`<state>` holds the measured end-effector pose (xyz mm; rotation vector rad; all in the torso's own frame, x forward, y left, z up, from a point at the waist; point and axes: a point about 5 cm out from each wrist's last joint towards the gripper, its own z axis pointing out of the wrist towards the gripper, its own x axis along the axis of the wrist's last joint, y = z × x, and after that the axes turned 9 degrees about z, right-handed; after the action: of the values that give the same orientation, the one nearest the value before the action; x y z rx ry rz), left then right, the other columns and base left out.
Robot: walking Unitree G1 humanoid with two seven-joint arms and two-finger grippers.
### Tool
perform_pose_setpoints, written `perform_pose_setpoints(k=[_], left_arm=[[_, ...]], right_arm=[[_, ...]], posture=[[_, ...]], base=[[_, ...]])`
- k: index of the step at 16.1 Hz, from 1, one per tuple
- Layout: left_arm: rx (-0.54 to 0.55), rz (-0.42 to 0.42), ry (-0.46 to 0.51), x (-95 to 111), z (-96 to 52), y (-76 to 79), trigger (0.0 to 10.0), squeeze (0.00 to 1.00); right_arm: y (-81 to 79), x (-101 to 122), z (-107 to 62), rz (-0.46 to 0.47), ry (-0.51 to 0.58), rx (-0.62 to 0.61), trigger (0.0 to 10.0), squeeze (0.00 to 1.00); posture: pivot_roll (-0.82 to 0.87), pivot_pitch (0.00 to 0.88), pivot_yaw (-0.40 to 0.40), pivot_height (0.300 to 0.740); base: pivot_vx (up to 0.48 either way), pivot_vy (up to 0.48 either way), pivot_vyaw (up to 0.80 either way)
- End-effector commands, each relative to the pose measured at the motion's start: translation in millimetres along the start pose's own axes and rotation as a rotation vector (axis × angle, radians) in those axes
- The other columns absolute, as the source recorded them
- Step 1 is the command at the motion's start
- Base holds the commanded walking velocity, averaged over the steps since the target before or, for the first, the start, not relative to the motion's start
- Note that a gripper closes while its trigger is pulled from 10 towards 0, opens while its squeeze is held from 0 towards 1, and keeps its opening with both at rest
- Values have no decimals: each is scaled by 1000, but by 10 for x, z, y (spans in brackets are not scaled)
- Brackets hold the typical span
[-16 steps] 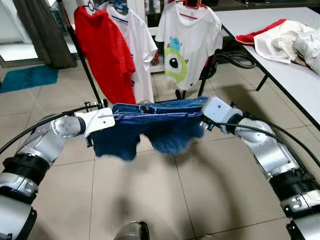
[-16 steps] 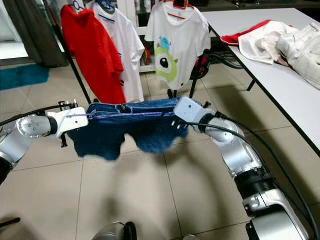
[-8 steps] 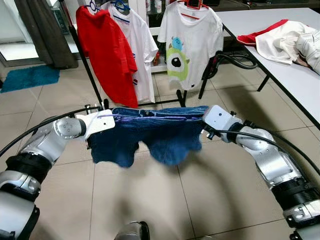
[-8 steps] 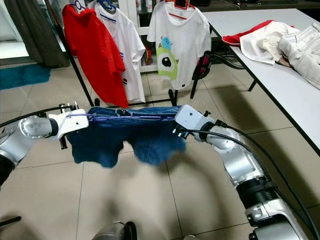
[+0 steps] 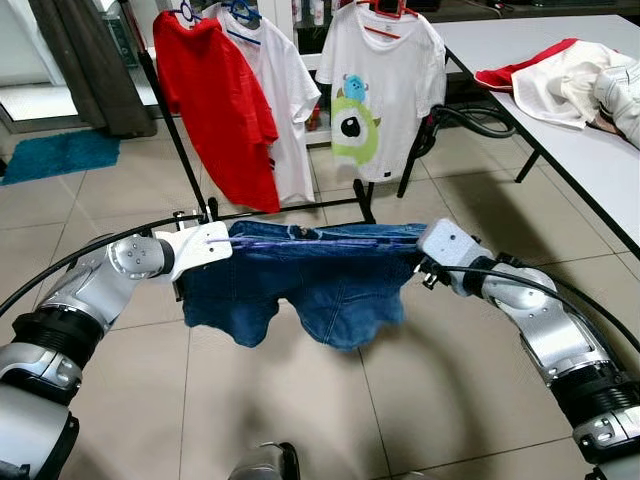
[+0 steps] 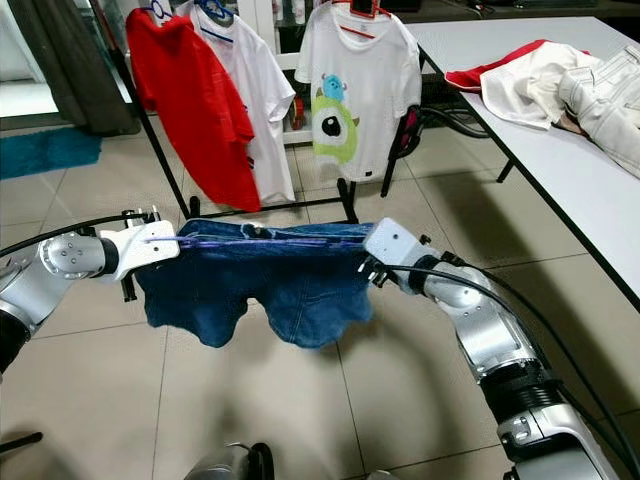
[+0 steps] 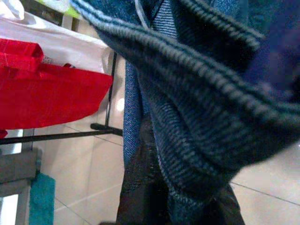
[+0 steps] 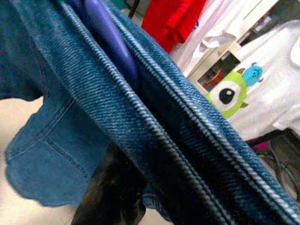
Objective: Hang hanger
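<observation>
A pair of blue denim shorts (image 5: 310,285) hangs on a purple hanger (image 5: 330,240), stretched level between my two arms above the tiled floor. My left gripper (image 5: 226,240) holds the left end of the waistband and my right gripper (image 5: 420,252) holds the right end, with the fingertips buried in the denim. In the right wrist view the purple hanger (image 8: 110,44) lies inside the folded waistband, with a black finger (image 8: 110,192) under it. A black clothes rack (image 5: 172,135) stands just beyond the shorts.
On the rack hang a red shirt (image 5: 215,100), a white shirt (image 5: 290,110) and a white shirt with a green monster print (image 5: 375,80). A white table (image 5: 590,165) with a heap of clothes (image 5: 570,75) runs along the right. A blue rug (image 5: 55,155) lies at the far left.
My right gripper has moved a little down and to the right, pulling the waistband straighter. The shorts hang slightly lower. The left gripper has barely shifted.
</observation>
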<state>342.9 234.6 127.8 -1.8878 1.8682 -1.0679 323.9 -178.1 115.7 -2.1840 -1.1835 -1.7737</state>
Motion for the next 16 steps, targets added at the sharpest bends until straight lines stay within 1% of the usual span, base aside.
perform_pose_setpoints(k=[1,2,3,4,6,8,9,10,11,12,13,14,15,16], left_arm=[[-42,-115,-285,-650,-251,149,0,0],[-49,-162,-289,-682,-239,195,0,0],[-66,-192,-305,-729,-227,259,0,0],[-75,-193,-311,-741,-221,283,0,0],[-127,-163,-290,-679,-154,355,0,0],[-214,-130,-257,-570,-50,451,0,0],[-254,-126,-261,-543,-7,497,0,0],[-276,-126,-270,-539,8,520,0,0],[-320,-113,-291,-540,30,571,0,0],[-327,-123,-298,-531,56,592,0,0],[-327,-126,-301,-528,64,597,0,0],[-329,-129,-308,-527,74,601,0,0],[-340,-137,-323,-527,89,608,0,0],[-345,-141,-329,-528,93,611,0,0]], right_arm=[[502,-137,-312,79,-35,-221,0,0],[512,-68,-323,45,22,-225,0,0],[505,92,-337,-14,145,-234,0,0],[498,148,-342,-30,186,-236,0,0],[441,282,-302,-72,242,-214,0,0],[348,399,-214,-141,258,-165,0,0],[293,455,-166,-171,266,-133,0,0],[269,467,-145,-177,261,-120,0,0],[233,435,-99,-195,210,-99,0,0],[197,347,-50,-239,127,-78,0,0],[182,309,-32,-249,93,-70,0,0],[139,251,0,-279,37,-53,0,0],[36,208,72,-317,-20,-21,0,0],[5,214,95,-329,-26,-17,0,0]], posture=[[-70,58,74,740],[-71,57,75,740],[-72,56,77,740],[-72,55,77,740],[-73,51,79,740],[-73,51,79,740],[-74,44,79,740],[-74,44,79,740],[-78,40,82,740],[-82,39,85,740],[-82,39,85,740],[-84,40,86,740],[-84,43,84,740],[-84,43,84,740]], base=[[0,0,0],[0,0,0],[0,0,0],[0,0,0],[0,0,0],[0,0,0],[0,0,0],[0,0,0],[0,0,0],[0,0,0],[0,0,0],[0,0,0],[0,0,0],[0,0,0]])
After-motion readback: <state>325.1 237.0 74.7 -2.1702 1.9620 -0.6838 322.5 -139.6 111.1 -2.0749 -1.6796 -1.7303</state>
